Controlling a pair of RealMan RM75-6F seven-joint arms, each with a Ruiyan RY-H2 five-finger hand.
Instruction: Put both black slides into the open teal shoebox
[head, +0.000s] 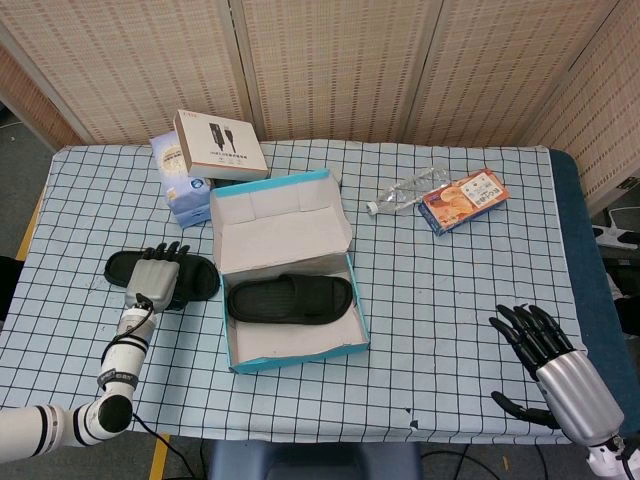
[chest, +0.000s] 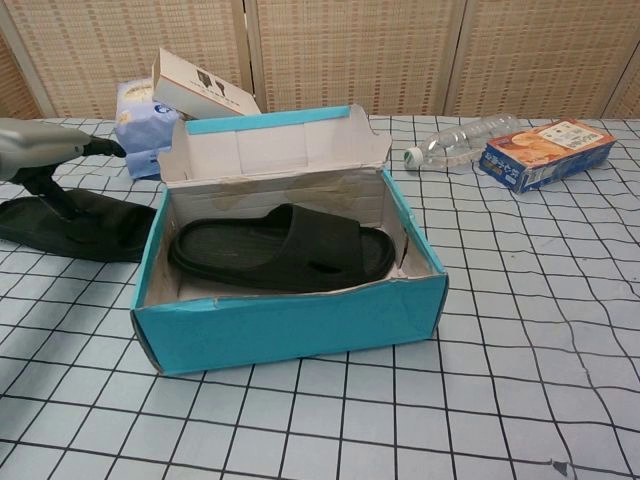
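Now the left hand (head: 152, 277) rests spread-fingered, grasping nothing, over the loose slide (head: 195, 277); the right hand (head: 555, 362) hangs released.

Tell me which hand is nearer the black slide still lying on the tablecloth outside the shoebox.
Left. The left hand is right over the black slide, at its middle, west of the teal shoebox. The right hand sits far across the table near the front right corner, fingers spread.

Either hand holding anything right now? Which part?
Right hand: nothing, fingers spread. Left hand is over the outside slide; a grip can't be told.
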